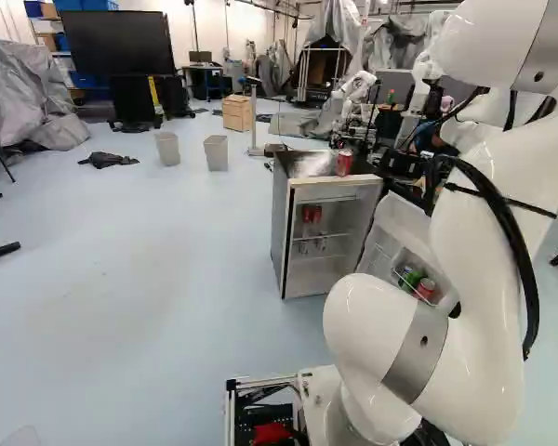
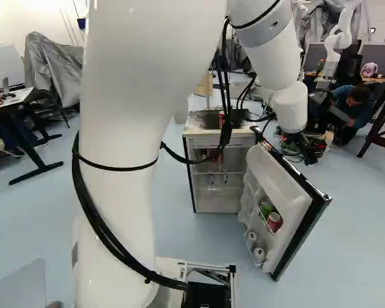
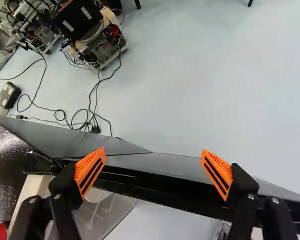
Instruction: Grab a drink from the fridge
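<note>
Over the open door (image 2: 296, 186) right of the fridge (image 1: 280, 228), gripper (image 2: 303, 146) spread apart, red can (image 1: 344, 163) on top, green can (image 2: 266, 208) and second red can (image 2: 274, 222) in door.

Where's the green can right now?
The green can sits in the open door, right of the fridge in the right base view, just left of a red can.

The arm (image 1: 479, 362) has a smooth, glossy white shell and metal-looking bands (image 1: 417, 353), the fridge door (image 2: 287, 196) a shiny black edge (image 2: 301, 237) and smooth plastic liner (image 2: 269, 172), the fridge top (image 3: 6, 175) a speckled sheen, and the draped sheeting (image 1: 28, 88) wrinkled, cloth-like folds.
</note>
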Motion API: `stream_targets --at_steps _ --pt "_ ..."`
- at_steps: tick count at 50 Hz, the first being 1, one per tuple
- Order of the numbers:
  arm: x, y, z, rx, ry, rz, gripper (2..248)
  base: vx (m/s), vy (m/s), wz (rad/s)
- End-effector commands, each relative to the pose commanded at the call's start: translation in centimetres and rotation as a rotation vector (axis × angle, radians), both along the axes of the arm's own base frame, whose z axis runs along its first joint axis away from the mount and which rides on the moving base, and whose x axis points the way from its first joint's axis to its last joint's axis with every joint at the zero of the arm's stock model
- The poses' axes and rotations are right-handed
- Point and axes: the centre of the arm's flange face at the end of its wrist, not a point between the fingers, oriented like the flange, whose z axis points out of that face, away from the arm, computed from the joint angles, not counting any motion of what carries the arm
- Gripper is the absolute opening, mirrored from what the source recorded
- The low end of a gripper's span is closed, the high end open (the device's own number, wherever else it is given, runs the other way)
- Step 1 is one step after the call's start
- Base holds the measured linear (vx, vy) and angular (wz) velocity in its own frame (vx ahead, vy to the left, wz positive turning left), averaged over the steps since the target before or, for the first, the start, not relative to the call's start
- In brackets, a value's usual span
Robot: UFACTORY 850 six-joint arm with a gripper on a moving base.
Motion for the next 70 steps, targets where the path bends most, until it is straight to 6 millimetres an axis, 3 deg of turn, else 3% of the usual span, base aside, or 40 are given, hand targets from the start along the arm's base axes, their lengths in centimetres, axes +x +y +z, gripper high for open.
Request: stream_targets --at_steps 19,40,70 --pt "2.3 -2.3 -0.7 0.057 0.016 0.023 247 0.0 0.0 0.0" --pt "2.3 -3.7 -1.3 0.147 0.05 0.036 247 0.0 0.0 0.0" --pt "1.8 -3.0 -1.9 0.297 0.112 0.079 247 0.0 0.0 0.0"
